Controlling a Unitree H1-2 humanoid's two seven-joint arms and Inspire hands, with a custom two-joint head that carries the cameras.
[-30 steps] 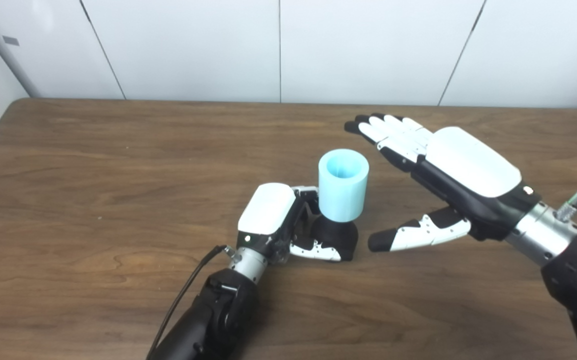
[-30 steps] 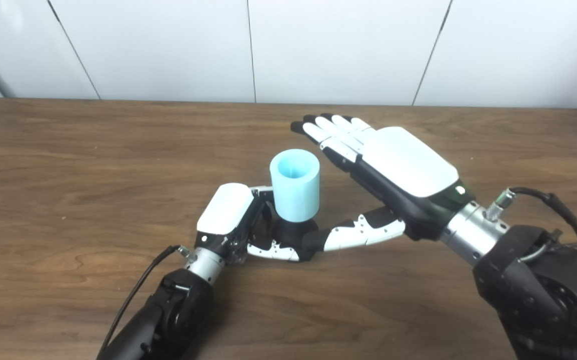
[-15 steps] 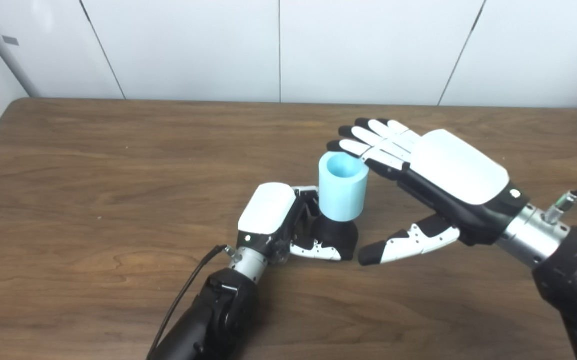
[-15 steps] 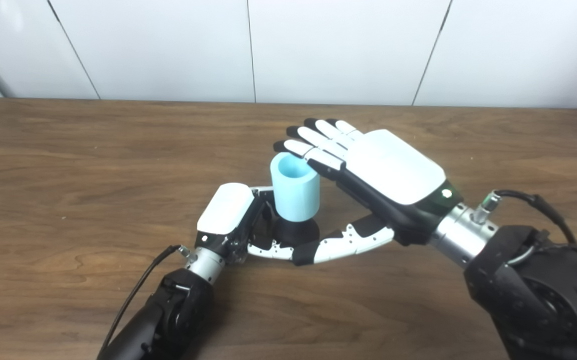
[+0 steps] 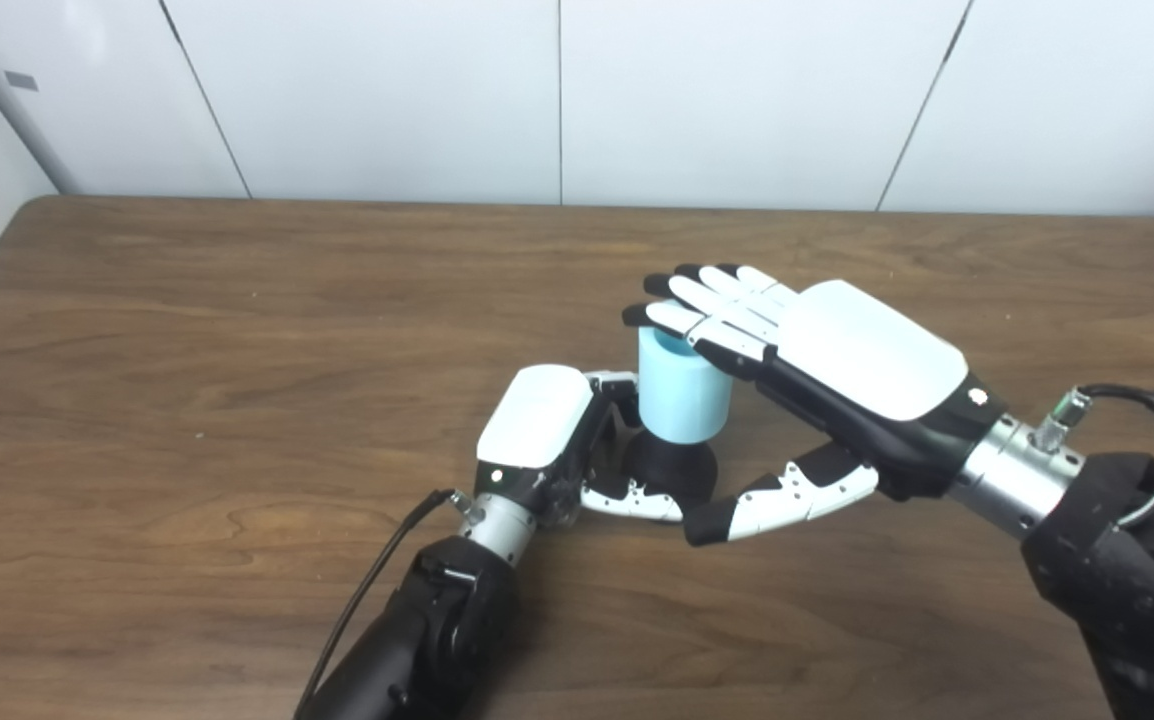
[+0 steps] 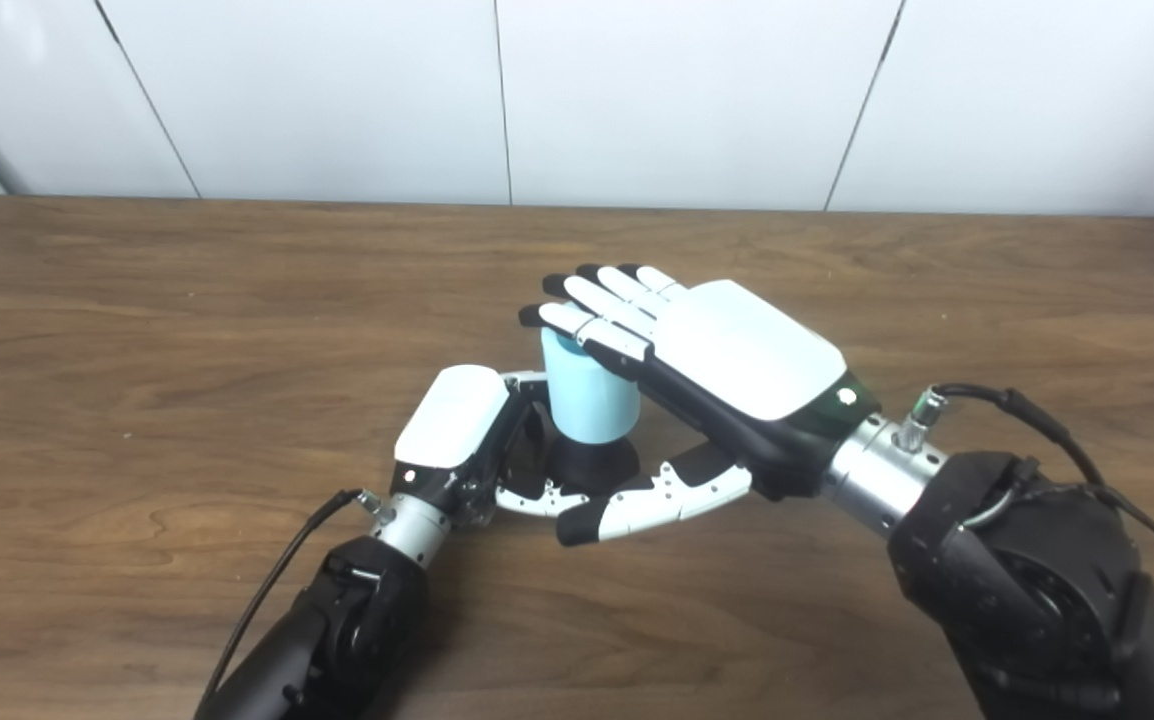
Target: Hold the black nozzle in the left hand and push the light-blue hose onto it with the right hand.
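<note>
Our left hand (image 5: pixel 547 430) sits low on the bench (image 5: pixel 187 350), its fingers clenched around the black nozzle (image 5: pixel 672 465), which stands upright on the wood. The light-blue hose (image 5: pixel 682 390), a short upright sleeve, sits on top of the nozzle with its lower rim meeting the black base. Our right hand (image 5: pixel 837 360) is spread flat, grasping nothing, with its fingers (image 5: pixel 707 315) laid across the hose's open top and its thumb reaching low in front of the nozzle, close to the left hand's fingers.

We judge the hose is started on the nozzle but perhaps not fully seated; how deep it sits we cannot tell, since the joint is partly hidden.

The risks from here:
- Only the fingers, not the palm, cover the rim, so an off-centre press could tip the sleeve sideways and cock it on the nozzle.
- If our left hold is loose, the nozzle could skid or roll on the bench under the load.
- The right thumb could knock against the left fingers as we bear down.
</note>
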